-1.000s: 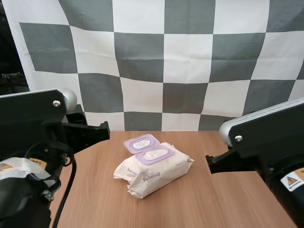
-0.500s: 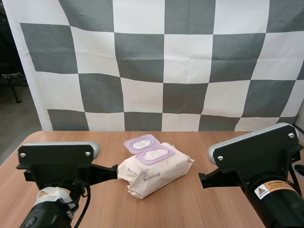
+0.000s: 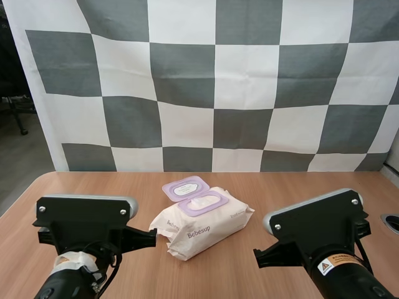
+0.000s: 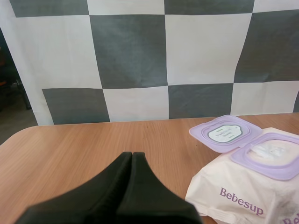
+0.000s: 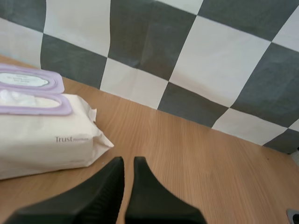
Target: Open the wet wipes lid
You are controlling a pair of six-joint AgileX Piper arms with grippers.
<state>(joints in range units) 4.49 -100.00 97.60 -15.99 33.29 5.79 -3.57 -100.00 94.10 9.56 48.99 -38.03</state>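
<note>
The pack of wet wipes (image 3: pixel 206 227) is lying in the middle of the table (image 3: pixel 293 187), with its purple lid (image 3: pixel 186 187) flipped back open. The left gripper (image 4: pixel 132 155) is pressing its fingers together, holding nothing. The right gripper (image 5: pixel 129 161) is nearly shut, beside the pack

Black left arm (image 3: pixel 84 223) and right arm (image 3: pixel 315 227), grey-capped, 2 screws (image 3: pixel 42 209) each; right bears warning label (image 3: pixel 332 266).

Open-lidded wet wipes pack (image 3: pixel 202 223) on table (image 3: pixel 280 187)
</note>
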